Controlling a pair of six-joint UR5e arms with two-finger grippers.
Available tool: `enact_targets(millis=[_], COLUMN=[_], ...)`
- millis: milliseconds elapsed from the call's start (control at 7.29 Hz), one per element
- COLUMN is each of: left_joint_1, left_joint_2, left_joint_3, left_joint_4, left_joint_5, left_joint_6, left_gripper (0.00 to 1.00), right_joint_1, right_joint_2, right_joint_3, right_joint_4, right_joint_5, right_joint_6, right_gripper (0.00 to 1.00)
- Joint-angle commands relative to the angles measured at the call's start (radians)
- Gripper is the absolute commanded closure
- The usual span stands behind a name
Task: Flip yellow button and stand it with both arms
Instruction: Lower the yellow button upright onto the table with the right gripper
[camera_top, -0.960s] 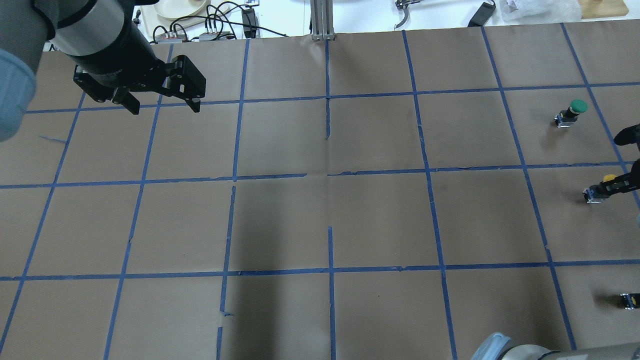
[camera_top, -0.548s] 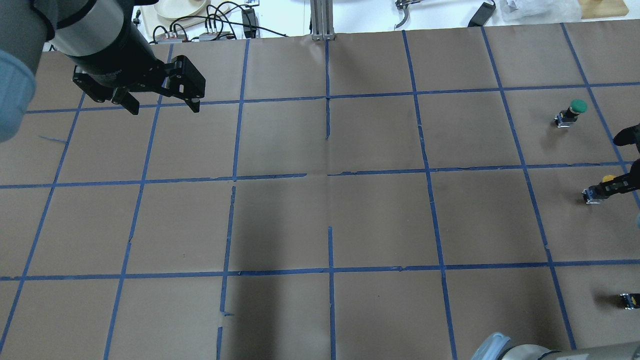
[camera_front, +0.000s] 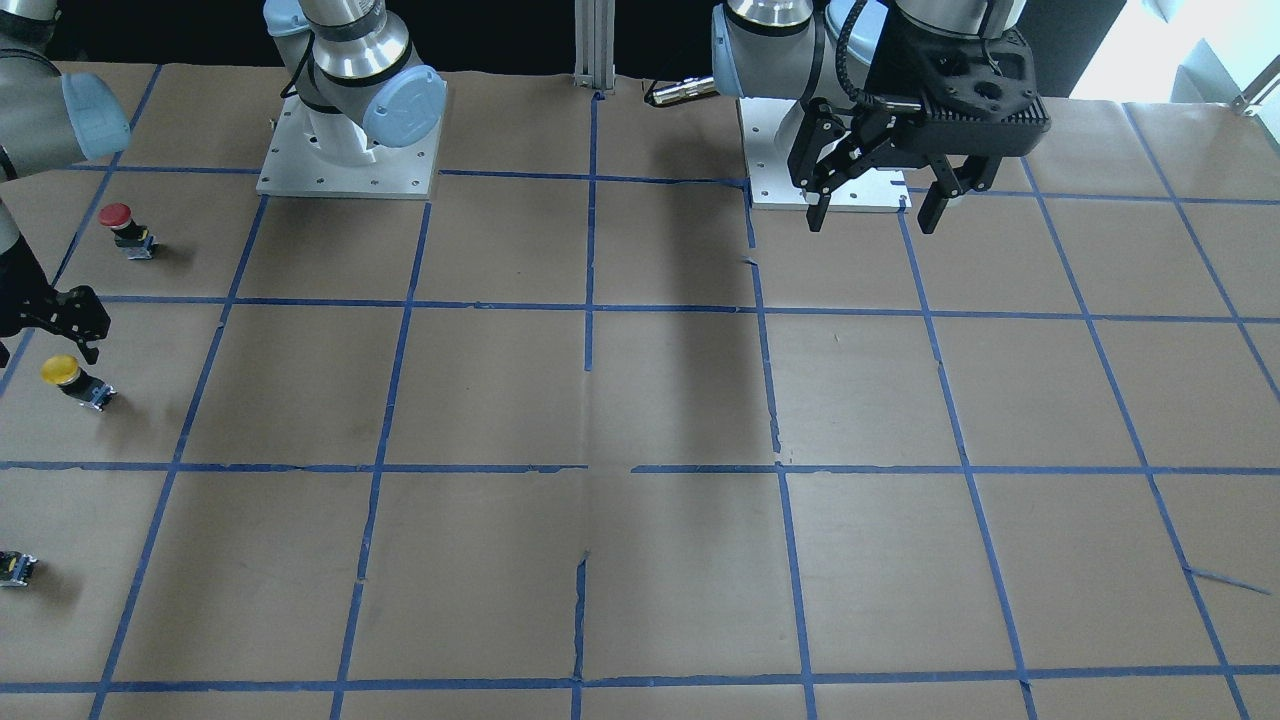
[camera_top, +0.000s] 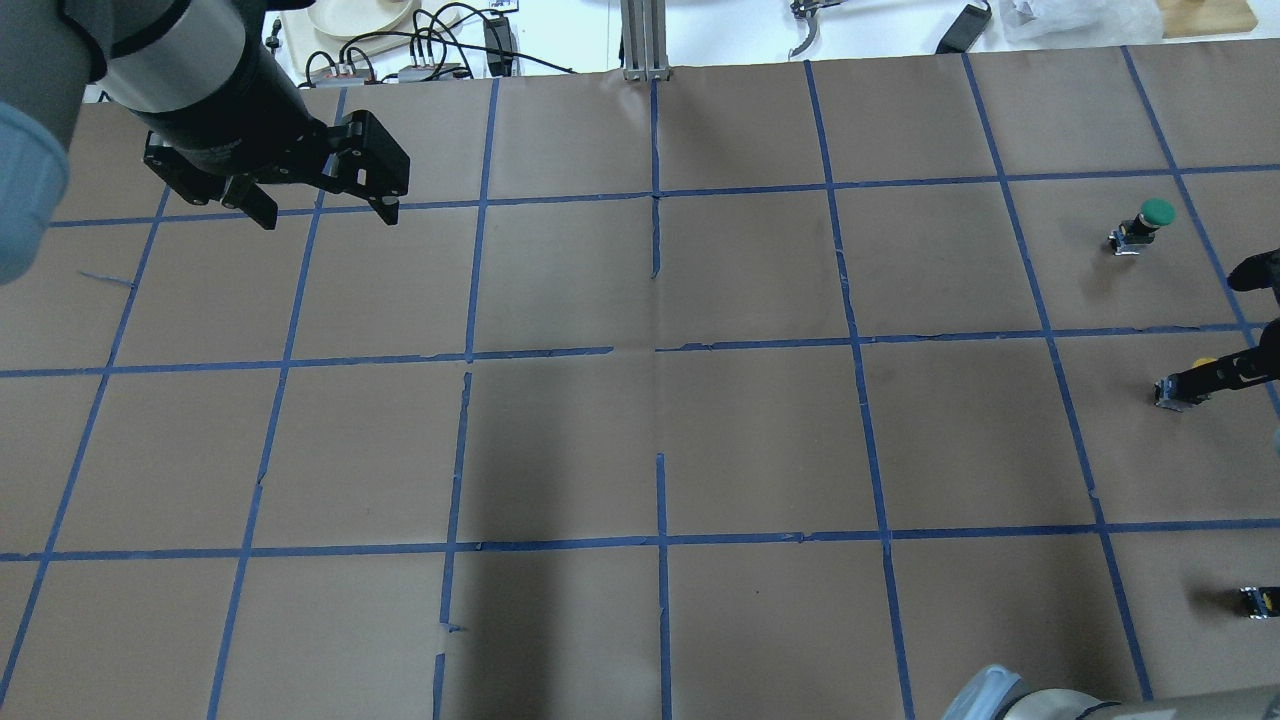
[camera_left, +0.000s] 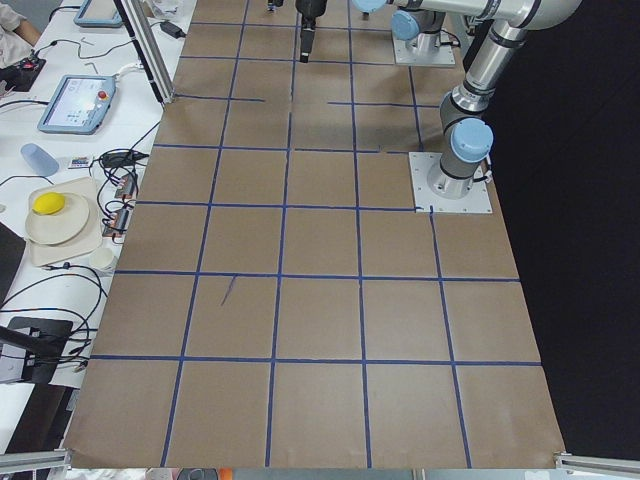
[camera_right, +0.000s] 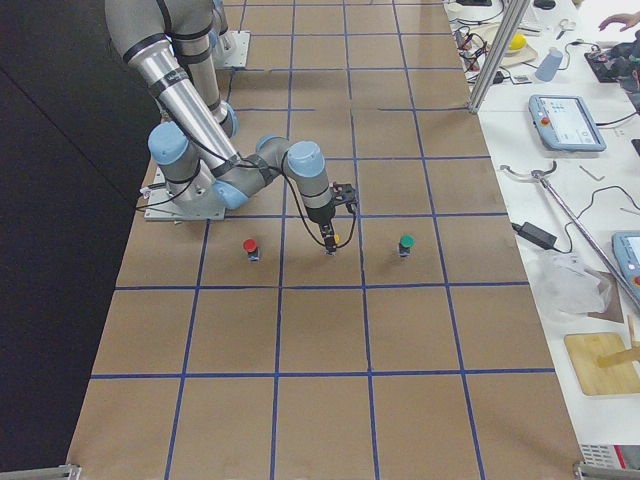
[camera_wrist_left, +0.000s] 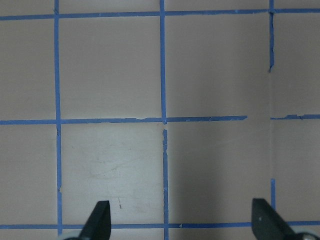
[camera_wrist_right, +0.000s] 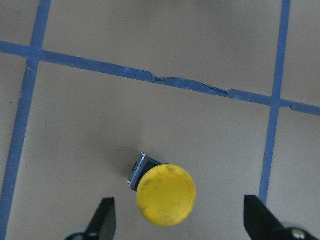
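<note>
The yellow button (camera_wrist_right: 166, 194) stands cap up on the brown paper, its blue-grey base showing at the cap's upper left. It also shows in the front view (camera_front: 64, 373) and the right side view (camera_right: 332, 240). My right gripper (camera_wrist_right: 181, 229) hangs over it, open, with one finger (camera_wrist_right: 102, 220) on each side and well apart from the cap. In the overhead view one finger (camera_top: 1215, 375) covers most of the button. My left gripper (camera_top: 325, 208) is open and empty, held high over the table, right of centre in the front view (camera_front: 872, 218).
A green-capped button (camera_top: 1145, 222) stands one square beyond the yellow one. A red-capped button (camera_front: 122, 225) stands on the robot's side of it. Only its base shows at the right edge of the overhead view. Blue tape lines grid the paper.
In the overhead view the right gripper's finger and the yellow button's base have shifted slightly to the left. The left arm has barely moved.
</note>
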Motion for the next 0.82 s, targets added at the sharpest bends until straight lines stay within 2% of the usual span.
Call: enact_targets(millis=[0,137,274,548,685], left_joint_1=[0.0,-0.001,-0.001,-0.001,-0.001], left_joint_2=[0.0,0.0,0.0,0.0,0.0], left_joint_3=[0.013,0.013,0.01,0.011,0.013], left_joint_4=[0.0,0.0,0.0,0.0,0.0], left_joint_5=[0.002,0.0,-0.001,-0.001,-0.003], left_joint_6=[0.0,0.0,0.0,0.0,0.0], left_gripper=[0.0,0.0,0.0,0.0,0.0], right_joint_1=[0.001,0.01,0.015,0.099,0.15], right_joint_2=[-0.034,-0.09,-0.147,-0.164,-0.175], right_joint_3=[-0.011,-0.042,-0.097,-0.215,-0.272], right_joint_4=[0.09,0.211,0.39,0.572,0.674], right_joint_5=[-0.004,-0.007,0.004,-0.007,-0.011], right_joint_6=[0.031,0.133,0.198,0.258,0.346], right_gripper=[0.0,0.0,0.0,0.0,0.0])
